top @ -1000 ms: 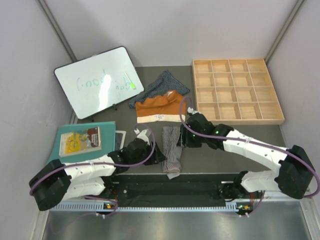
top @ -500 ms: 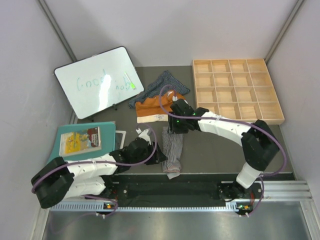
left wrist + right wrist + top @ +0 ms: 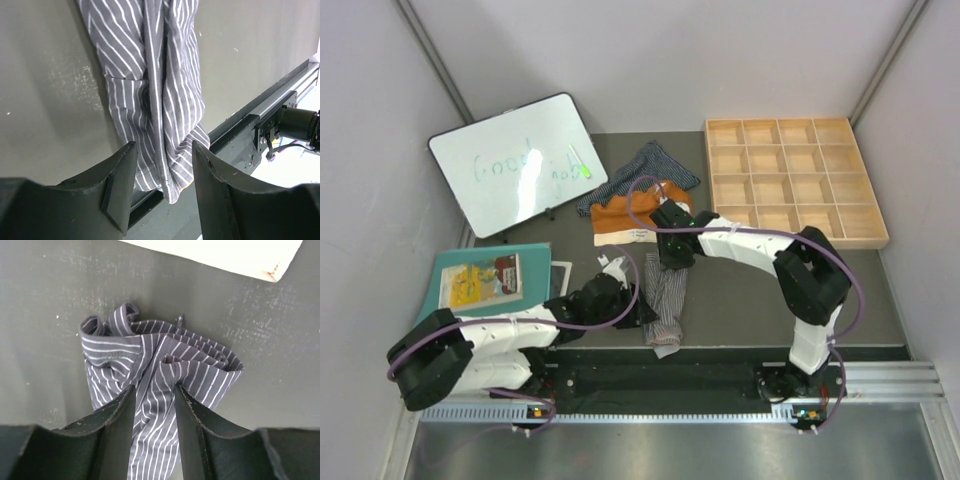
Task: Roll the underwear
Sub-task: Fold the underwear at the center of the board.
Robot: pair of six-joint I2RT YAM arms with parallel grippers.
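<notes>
While one tray (image 3: 780,121) stands by, three pairs lie: grey (image 3: 665,305), rust-orange (image 3: 620,218), navy (image 3: 655,162).

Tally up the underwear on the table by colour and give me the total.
Grey pinstriped pair: 1
Rust-orange pair with cream waistband: 1
Dark navy white-striped pair: 1
Total: 3
</notes>
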